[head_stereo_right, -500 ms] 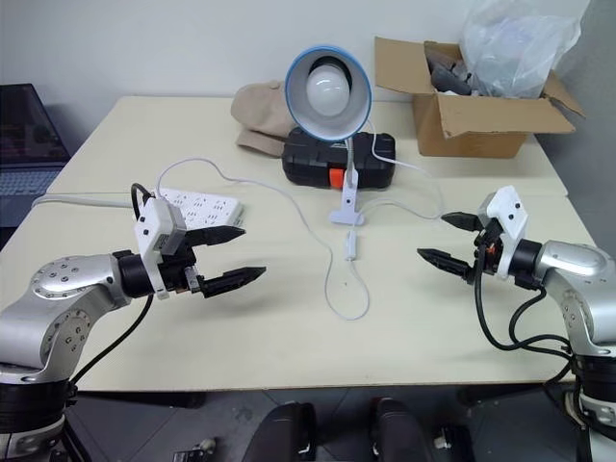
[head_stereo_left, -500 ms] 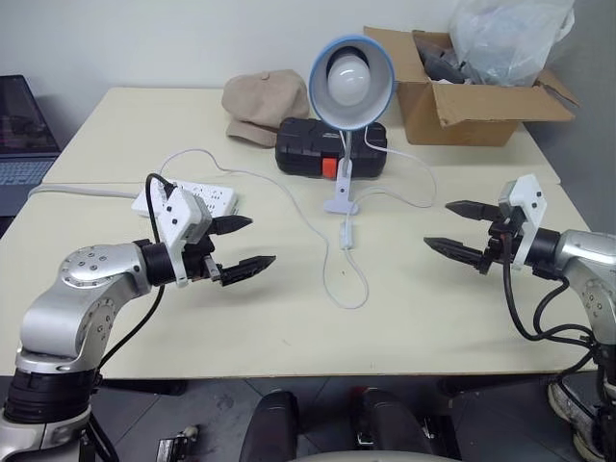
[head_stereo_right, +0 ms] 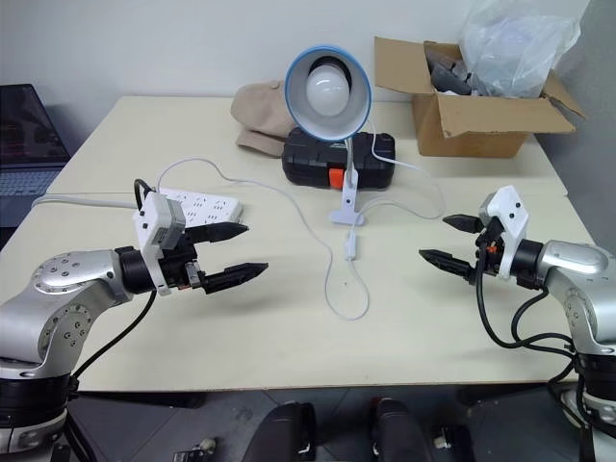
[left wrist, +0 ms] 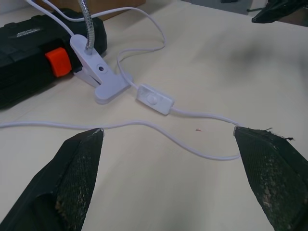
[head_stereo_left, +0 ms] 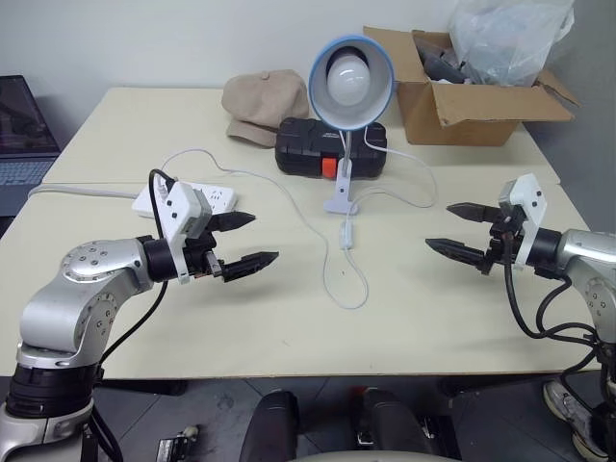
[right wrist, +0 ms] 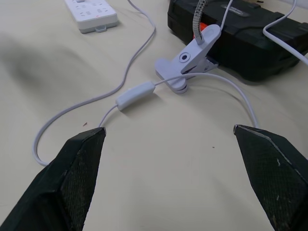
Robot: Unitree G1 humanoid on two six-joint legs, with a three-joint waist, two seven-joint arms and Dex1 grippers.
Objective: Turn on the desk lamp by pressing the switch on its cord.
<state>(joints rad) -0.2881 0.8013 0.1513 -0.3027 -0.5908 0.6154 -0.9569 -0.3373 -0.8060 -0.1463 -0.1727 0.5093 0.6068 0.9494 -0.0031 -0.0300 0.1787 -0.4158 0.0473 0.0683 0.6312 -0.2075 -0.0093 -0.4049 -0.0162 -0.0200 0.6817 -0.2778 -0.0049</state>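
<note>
The desk lamp [head_stereo_left: 351, 82] stands at the middle back of the table, its light-blue shade and white bulb facing me, unlit, on a white clip base [head_stereo_left: 340, 198]. Its thin white cord [head_stereo_left: 352, 289] loops toward the table's front. The small white switch [head_stereo_left: 346, 234] lies on that cord just in front of the clip, also seen as the switch [left wrist: 155, 99] and the switch [right wrist: 134, 95]. My left gripper [head_stereo_left: 264, 239] hovers open to the left of the loop. My right gripper [head_stereo_left: 439, 225] hovers open to the right. Both point inward and hold nothing.
A white power strip [head_stereo_left: 188, 199] lies behind the left gripper. A black case [head_stereo_left: 322, 146] and a tan cap [head_stereo_left: 265, 101] sit behind the lamp's clip. A cardboard box [head_stereo_left: 472, 106] with a plastic bag stands at the back right. A laptop [head_stereo_left: 21, 130] is at far left.
</note>
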